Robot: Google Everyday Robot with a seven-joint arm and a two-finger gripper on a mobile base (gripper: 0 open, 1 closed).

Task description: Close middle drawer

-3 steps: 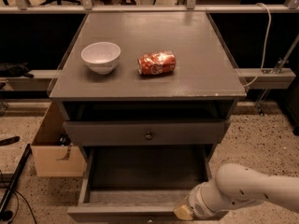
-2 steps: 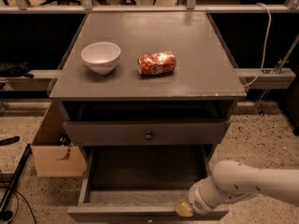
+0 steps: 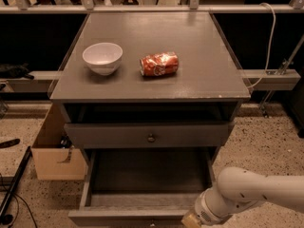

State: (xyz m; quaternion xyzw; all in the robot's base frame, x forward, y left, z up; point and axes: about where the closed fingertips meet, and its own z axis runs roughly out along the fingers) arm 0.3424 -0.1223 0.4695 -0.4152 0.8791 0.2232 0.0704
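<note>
Desk [image 3: 199,80], grey-brown, is filling most of the view, seen from above and in front. Middle drawer [image 3: 142,175] is sitting pulled well out at the bottom of it, the lowest one visible, with its inside dark and its front edge reaching the bottom of the frame. White arm [image 3: 259,191] is reaching in from the lower right, angling down toward that drawer's front right corner. Upper drawer [image 3: 109,136] is sitting further in than the one below, a dark gap showing between it and the desk top. Cardboard box [image 3: 52,158] is standing on the speckled floor [image 3: 266,137] just left of the desk. White bowl [image 3: 102,57] is resting upright on the desk top, left of centre. Crushed red can [image 3: 159,63] is lying on its side near the bowl's right, apart from it. End effector [image 3: 191,220] is sitting at the bottom edge by the middle drawer's front right. Only its tan tip is showing, so open or closed cannot be told, nor contact. Round knob [image 3: 151,138] is showing at the upper drawer's centre.
</note>
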